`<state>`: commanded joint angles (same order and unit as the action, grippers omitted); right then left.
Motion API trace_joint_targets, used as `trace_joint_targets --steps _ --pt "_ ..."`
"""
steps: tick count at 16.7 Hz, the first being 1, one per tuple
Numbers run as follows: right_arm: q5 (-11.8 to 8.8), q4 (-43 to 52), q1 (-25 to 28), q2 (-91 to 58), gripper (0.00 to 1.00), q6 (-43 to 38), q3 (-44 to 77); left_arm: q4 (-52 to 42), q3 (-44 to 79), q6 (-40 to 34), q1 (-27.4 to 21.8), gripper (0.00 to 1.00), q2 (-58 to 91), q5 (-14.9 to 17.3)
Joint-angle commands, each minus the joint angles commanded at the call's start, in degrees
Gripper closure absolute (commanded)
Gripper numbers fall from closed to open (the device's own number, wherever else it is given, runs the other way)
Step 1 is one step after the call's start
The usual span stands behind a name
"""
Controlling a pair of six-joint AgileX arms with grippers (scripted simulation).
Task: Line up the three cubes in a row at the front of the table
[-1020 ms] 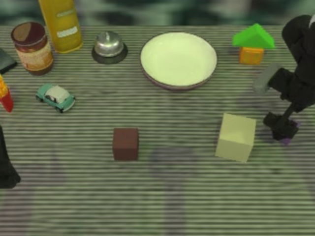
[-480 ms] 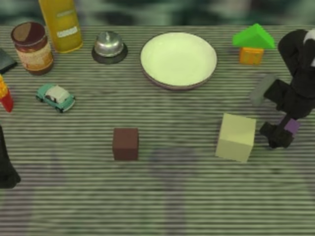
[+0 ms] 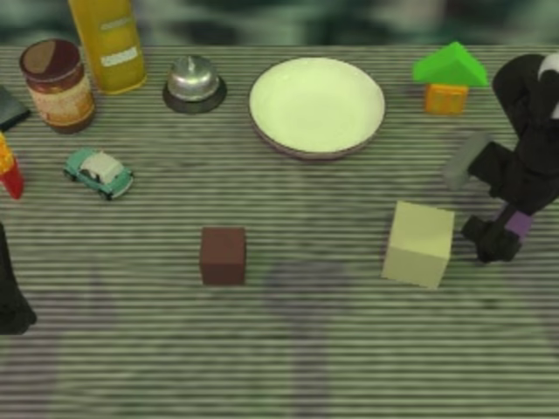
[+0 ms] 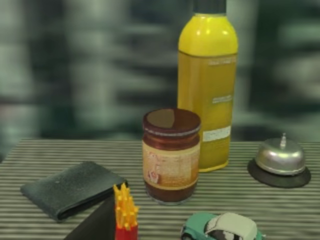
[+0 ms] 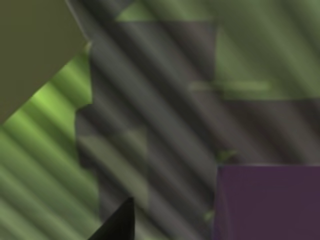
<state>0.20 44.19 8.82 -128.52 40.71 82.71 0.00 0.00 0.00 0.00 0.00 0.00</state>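
Note:
The large pale yellow cube sits right of centre on the table. A dark reddish-brown cube rests near the middle. My right gripper hangs just right of the yellow cube, open by the small purple cube, which is on the surface. In the right wrist view the purple cube fills one corner, one black fingertip shows, and a face of the yellow cube is close by. My left gripper is parked at the table's left edge.
Along the back stand a jar, a yellow bottle, a bell, a white plate and an orange block with a green roof. A toy car and a fries box sit at the left.
The right gripper has come down by the purple cube on the table and shifted slightly; over the last half second it barely moves. The left arm stays still.

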Motion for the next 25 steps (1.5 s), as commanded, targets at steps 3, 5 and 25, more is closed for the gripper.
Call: trace_joint_targets --steps 3,5,25 --pt "0.0 0.0 0.0 0.0 0.9 0.0 0.0 0.0 0.0 0.0 0.0 0.0 0.0 0.0" --pt "0.0 0.0 0.0 0.0 1.0 0.0 0.0 0.0 0.0 0.0 0.0 0.0 0.0 0.0" --pt "-0.86 15.16 0.49 8.29 1.0 -0.71 7.8 0.0 0.0 0.0 0.0 0.0 0.0 0.0"
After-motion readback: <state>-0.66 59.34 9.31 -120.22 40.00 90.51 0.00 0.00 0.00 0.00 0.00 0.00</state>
